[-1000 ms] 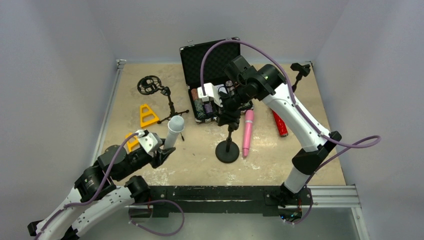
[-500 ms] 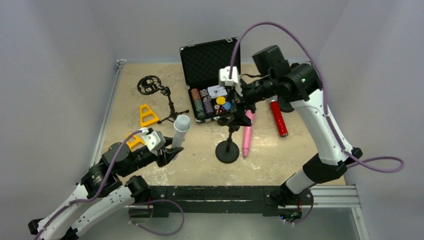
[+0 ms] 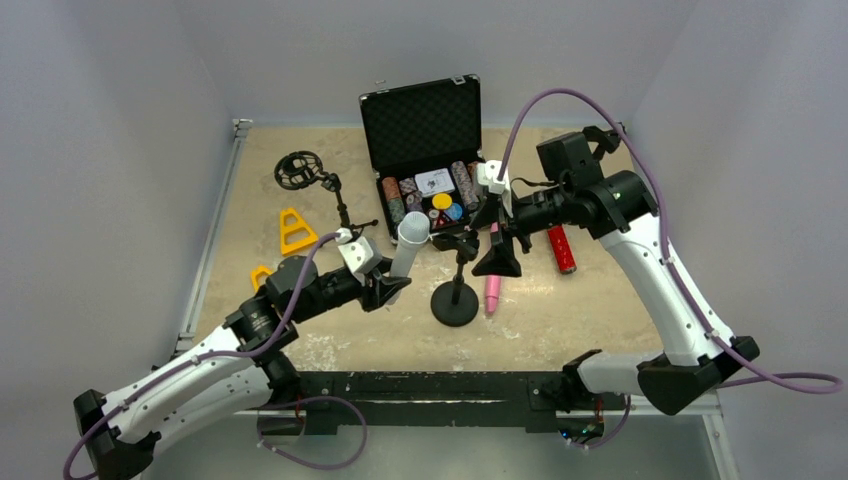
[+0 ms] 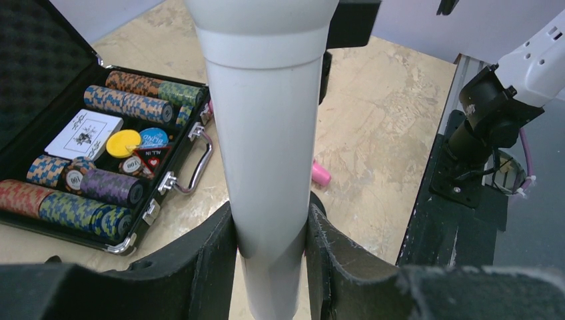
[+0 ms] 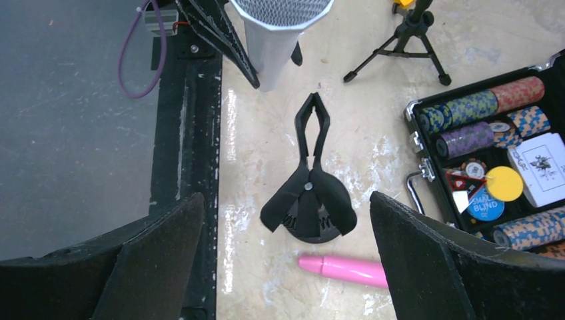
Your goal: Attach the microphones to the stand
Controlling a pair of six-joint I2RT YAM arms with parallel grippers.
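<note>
- Our left gripper (image 4: pixel 270 233) is squeezed tight on the white microphone (image 4: pixel 266 153). It holds the handle low down, and the silver head points up.
- A second ago this microphone was far over on the left side. Now we have carried it in, and its head is just beside the clip (image 5: pixel 310 133) on top of the stand (image 3: pixel 455 300).
- Our right gripper (image 3: pixel 497 260) was right over the top of the stand a second ago. It has pulled back to the right. Its fingers are wide apart and hold nothing.
- In the right wrist view, the clip sits in the gap between those fingers, and nothing is in the clip yet.
- We think this means the way is clear, and the white microphone can go into the clip next.
- The pink microphone (image 5: pixel 343 268) lies flat on the table, just beside the stand's round foot.
- The red microphone (image 3: pixel 560 248) lies flat too, a bit further right.
- So no microphone is on the stand yet. One is close, and two are waiting.
</note>
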